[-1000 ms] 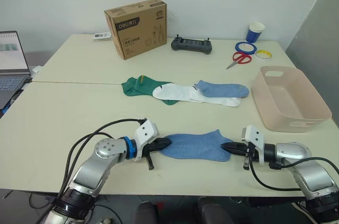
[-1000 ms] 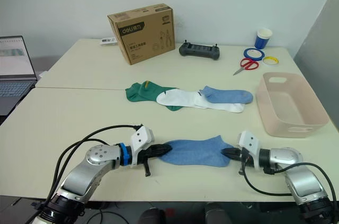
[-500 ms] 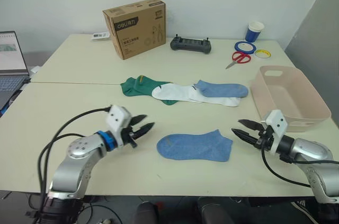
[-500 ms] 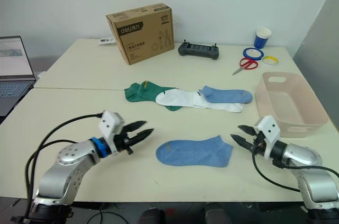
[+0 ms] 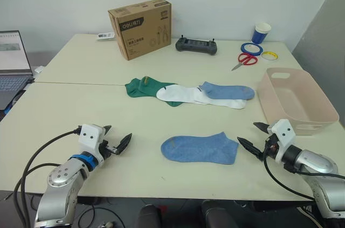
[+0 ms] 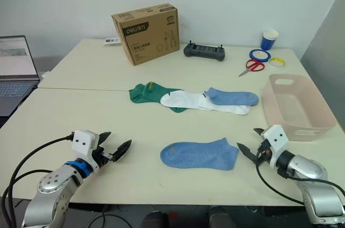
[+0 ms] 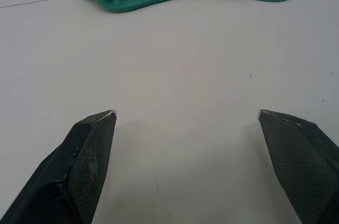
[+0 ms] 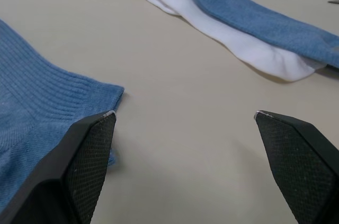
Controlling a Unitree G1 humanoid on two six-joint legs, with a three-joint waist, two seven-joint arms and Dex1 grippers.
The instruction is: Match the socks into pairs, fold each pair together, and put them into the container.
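Left eye view: both grippers, left (image 5: 114, 140) and right (image 5: 253, 136), are spread, empty; the far blue sock (image 5: 227, 92) may be mismatched if white is gripped.

The brown cardboard box (image 5: 141, 27) at the far side of the surface carries the brand "deli" in white letters on its long front face, upper left. Smaller print beside it and line drawings of hand tools to its right are too small to read.
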